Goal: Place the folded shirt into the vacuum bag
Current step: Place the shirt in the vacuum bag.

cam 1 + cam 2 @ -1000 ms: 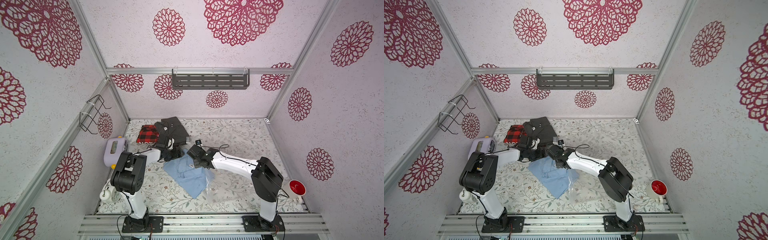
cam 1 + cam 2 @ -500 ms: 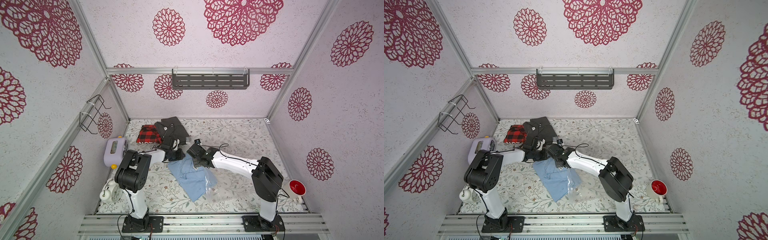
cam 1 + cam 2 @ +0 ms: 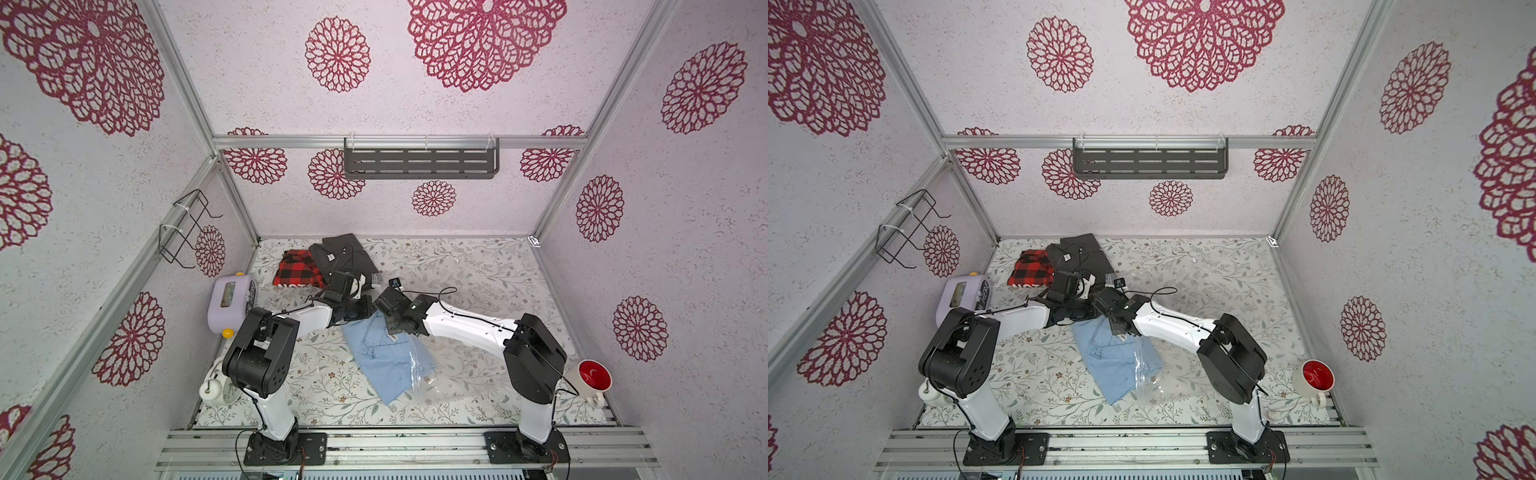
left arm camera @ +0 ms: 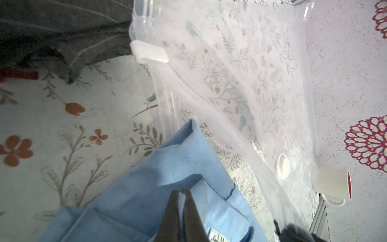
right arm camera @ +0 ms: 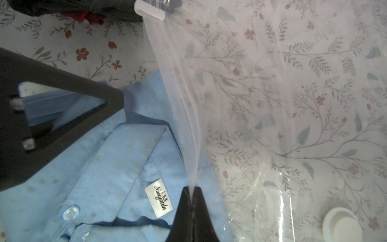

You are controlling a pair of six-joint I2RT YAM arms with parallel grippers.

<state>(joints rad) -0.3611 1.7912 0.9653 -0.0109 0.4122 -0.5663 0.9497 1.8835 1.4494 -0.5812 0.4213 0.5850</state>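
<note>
Jaws of the left gripper (image 4: 181,191) are pressed together at the collar of the folded shirt (image 3: 384,357), with a pale sliver of cloth nipped between them. The light blue shirt lies mid-tabletop (image 3: 311,382), its right side under a clear layer of the vacuum bag (image 4: 240,73). Just beside the collar label, the right gripper (image 5: 191,189) is clamped on the bag's upturned zip edge. Further right sits the bag's white valve cap (image 5: 341,226), then a red-lined mug (image 3: 592,376).
</note>
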